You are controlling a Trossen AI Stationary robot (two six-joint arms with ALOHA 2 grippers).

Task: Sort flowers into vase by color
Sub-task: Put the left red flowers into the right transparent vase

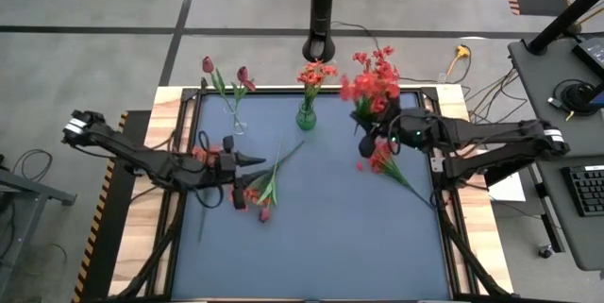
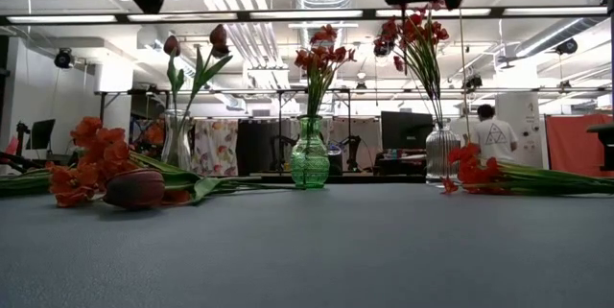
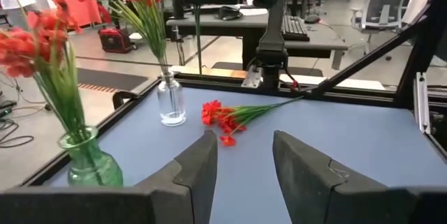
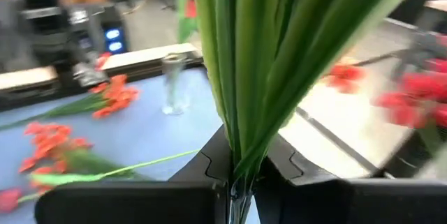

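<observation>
Three vases [image 1: 306,116] stand filled; three flower bunches [image 1: 379,157] and a tulip lie loose.

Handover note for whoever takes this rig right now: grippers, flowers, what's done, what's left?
Left gripper: open, empty, above the loose flowers at table left.
Right gripper: shut on green stems of another red bunch, in the air outside the right clear vase.
Done: maroon tulips in the left clear vase; orange blooms in the green vase.
Left: the held red bunch, the pile at left and the red sprig lying at right.
</observation>
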